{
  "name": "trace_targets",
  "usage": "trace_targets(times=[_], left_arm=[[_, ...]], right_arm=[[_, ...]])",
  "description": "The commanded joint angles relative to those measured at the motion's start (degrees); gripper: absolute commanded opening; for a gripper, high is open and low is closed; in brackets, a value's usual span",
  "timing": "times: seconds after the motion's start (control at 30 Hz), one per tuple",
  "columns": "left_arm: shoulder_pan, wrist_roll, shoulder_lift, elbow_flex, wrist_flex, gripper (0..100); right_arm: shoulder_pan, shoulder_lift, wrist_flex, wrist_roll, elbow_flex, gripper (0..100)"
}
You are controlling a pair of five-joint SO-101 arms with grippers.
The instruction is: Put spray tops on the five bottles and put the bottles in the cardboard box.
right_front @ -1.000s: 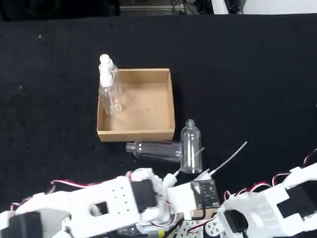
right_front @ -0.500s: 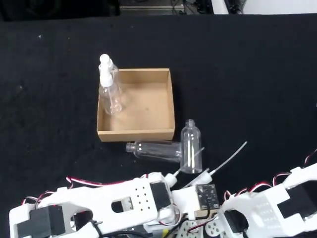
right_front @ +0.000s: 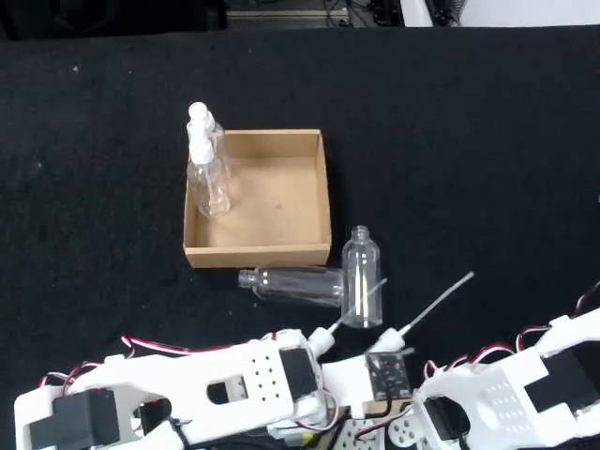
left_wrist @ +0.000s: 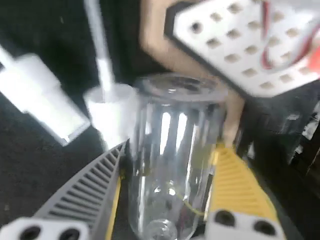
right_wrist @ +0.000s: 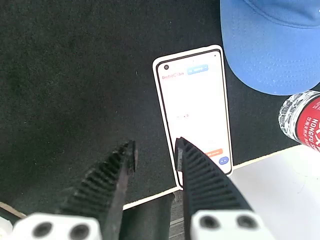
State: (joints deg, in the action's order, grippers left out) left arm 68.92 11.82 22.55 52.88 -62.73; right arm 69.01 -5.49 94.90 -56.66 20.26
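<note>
One clear bottle [left_wrist: 172, 125] is pinched in your left hand [left_wrist: 170, 150]; the spray top [left_wrist: 107, 112] lies just beside it, tube pointing away. Your right hand [right_wrist: 155, 145] is slightly spread, empty.

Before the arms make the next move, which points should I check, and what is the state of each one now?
1. Left pincer grips a bottle: ok, a finger on each side of it.
2. Spray top on this held bottle: cannot tell.
3. Loose spray top close by: ok, it is beside the held bottle.
4. Right pincer free: ok, open and empty over a phone.
5. Room in the cardboard box: ok, two capped bottles at its left wall.
6. Other bottles capped: not ok, the lying bottle and the upright bottle lack tops.
</note>
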Motion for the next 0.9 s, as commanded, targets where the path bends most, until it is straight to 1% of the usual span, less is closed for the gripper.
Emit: trace_targets(times=[0.0, 0.07, 0.23, 0.3, 0.5, 0.7, 0.73, 0.87], left_arm=[[-0.04, 0.00, 0.00, -4.53, -5.45, 21], [-0.04, 1.14, 0.00, -5.76, -6.95, 21], [-0.31, 6.86, 0.09, -9.19, -12.22, 21], [-2.07, 8.18, 0.09, -11.30, -14.95, 21], [-14.99, 13.63, 0.18, -23.16, -22.77, 21], [-24.75, 16.53, 5.71, -39.96, -37.10, 21], [-26.24, 16.62, 7.47, -42.15, -38.24, 21], [-32.84, 16.35, 13.98, -46.11, -38.15, 21]], right_arm=[[0.53, 0.31, 0.53, -0.35, 3.38, 11.0], [0.53, 0.31, 0.53, -0.35, 3.38, 11.0], [0.53, 0.31, 0.62, -0.35, 3.38, 11.0], [0.53, 0.31, 0.62, -0.35, 3.38, 11.0], [0.53, 0.48, 0.70, -0.09, 3.38, 11.0], [0.44, 0.31, 0.70, -0.09, 3.30, 11.0], [0.44, 0.40, 0.88, -0.09, 3.30, 11.0], [-1.23, 0.75, 5.27, -0.44, 3.30, 11.0]])
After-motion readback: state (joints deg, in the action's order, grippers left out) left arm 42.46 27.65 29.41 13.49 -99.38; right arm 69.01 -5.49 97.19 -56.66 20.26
